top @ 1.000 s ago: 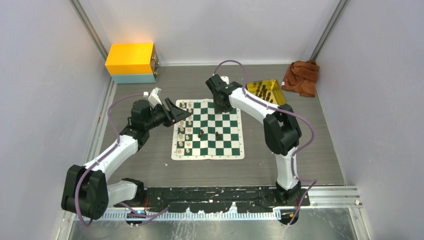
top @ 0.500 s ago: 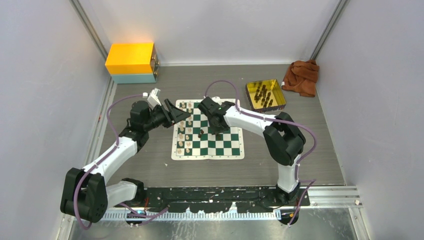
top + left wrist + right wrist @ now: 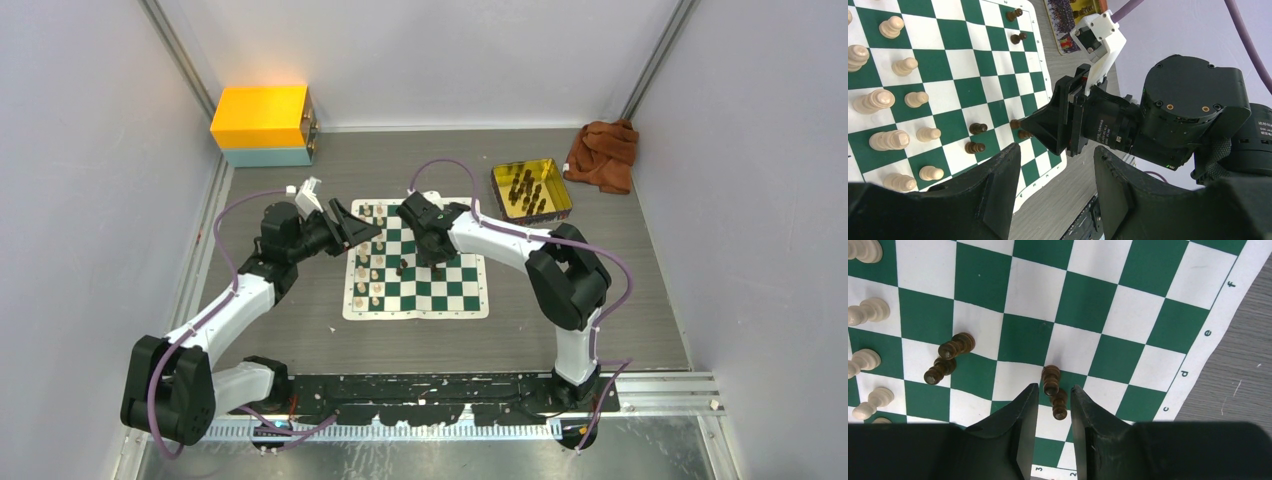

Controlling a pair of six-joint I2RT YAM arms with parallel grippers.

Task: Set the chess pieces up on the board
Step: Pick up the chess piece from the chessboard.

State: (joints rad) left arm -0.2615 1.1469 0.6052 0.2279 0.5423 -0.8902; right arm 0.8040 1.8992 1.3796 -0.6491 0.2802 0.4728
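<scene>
The green-and-white board (image 3: 460, 290) lies mid-table. Cream pieces (image 3: 370, 270) stand in its two left columns and also show in the left wrist view (image 3: 873, 100). Dark pieces (image 3: 402, 266) stand near the board's middle. My right gripper (image 3: 435, 258) is low over the board. In the right wrist view (image 3: 1054, 387) its jaws are a little apart and flank a dark pawn (image 3: 1059, 407) without visibly touching it. A second dark piece (image 3: 1050, 377) stands just beyond. My left gripper (image 3: 350, 225) is open and empty (image 3: 1057, 155) above the board's left edge.
A gold tray (image 3: 497, 185) with several dark pieces (image 3: 525, 188) sits at the back right. A brown cloth (image 3: 603, 152) lies beside it. A yellow box (image 3: 262, 118) stands at the back left. Two more dark pieces (image 3: 948, 357) stand left of my right gripper.
My right gripper has swung from the board's far edge, near the tray, down over the middle of the board and has stayed there. The left arm has not moved.
</scene>
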